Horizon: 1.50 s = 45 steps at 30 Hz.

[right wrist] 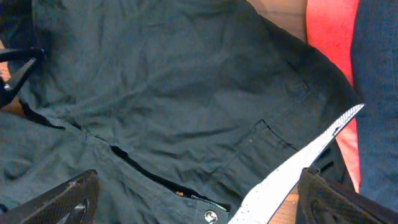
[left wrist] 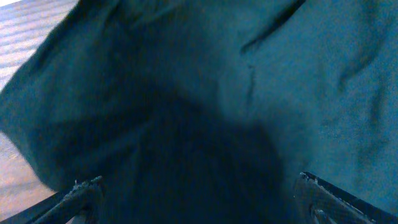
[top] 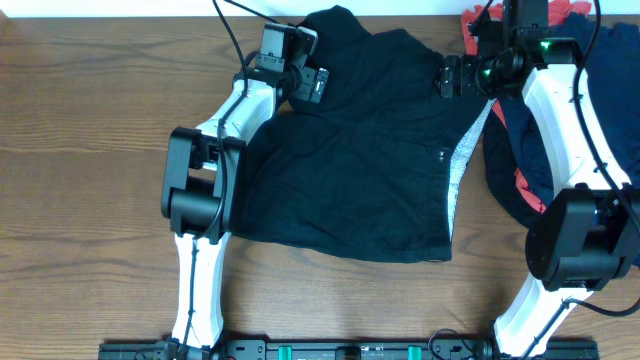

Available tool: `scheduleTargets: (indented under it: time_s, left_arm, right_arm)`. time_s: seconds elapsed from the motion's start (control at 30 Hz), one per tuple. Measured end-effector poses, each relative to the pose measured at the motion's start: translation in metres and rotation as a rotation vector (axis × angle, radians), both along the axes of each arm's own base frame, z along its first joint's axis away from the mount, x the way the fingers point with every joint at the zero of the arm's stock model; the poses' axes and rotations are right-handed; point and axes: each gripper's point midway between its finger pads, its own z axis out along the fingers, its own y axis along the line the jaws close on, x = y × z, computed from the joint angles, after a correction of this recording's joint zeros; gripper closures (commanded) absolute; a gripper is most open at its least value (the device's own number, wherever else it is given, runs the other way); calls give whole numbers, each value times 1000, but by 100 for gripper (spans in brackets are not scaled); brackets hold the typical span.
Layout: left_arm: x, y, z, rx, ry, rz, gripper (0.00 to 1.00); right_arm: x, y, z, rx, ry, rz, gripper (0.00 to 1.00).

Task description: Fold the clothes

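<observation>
The black shorts (top: 360, 170) are spread flat under the left gripper (top: 316, 85) and the right gripper (top: 448, 76). Both are held wide open above the top edge, probably to pinch it for folding. The navy and coral-red garments (top: 615, 110) are piled on the right of the desk (top: 80, 150).

Looks straight onto black shorts (left wrist: 261, 87) filling nearly the whole frame — creased, deepest in shadow at bottom centre. Catches a strip of wooden counter (left wrist: 22, 37) along the left edge. Shows the left hand (left wrist: 199, 190) spread wide — fingertips (left wrist: 84, 190) in the bottom corners, cloth between.
</observation>
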Motion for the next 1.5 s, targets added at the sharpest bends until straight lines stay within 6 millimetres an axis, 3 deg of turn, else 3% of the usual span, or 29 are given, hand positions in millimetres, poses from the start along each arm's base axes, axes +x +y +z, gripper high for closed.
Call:
scheduleTargets:
  time_s: [0.4,0.77,0.93,1.17,1.3,1.5]
  left_arm:
    - [-5,37,-22,175,53,87,2]
    - [-39,76,-26,237,243,180,1]
    - [-63,110,-29,210,378,319,1]
    - [-109,182,-35,53,632,697,2]
    - [-133,215,-36,-19,744,832,1]
    - [-150,231,-35,-48,810,887,1]
  right_arm:
    - [0,0,0,0,0,0,1]
    - [-2,0,-1,0,11,0,1]
    - [-3,0,-1,0,12,0,1]
    - [-2,6,-1,0,8,13,1]
    - [-3,8,-1,1,9,15,1]
    - [-3,8,-1,3,10,9,1]
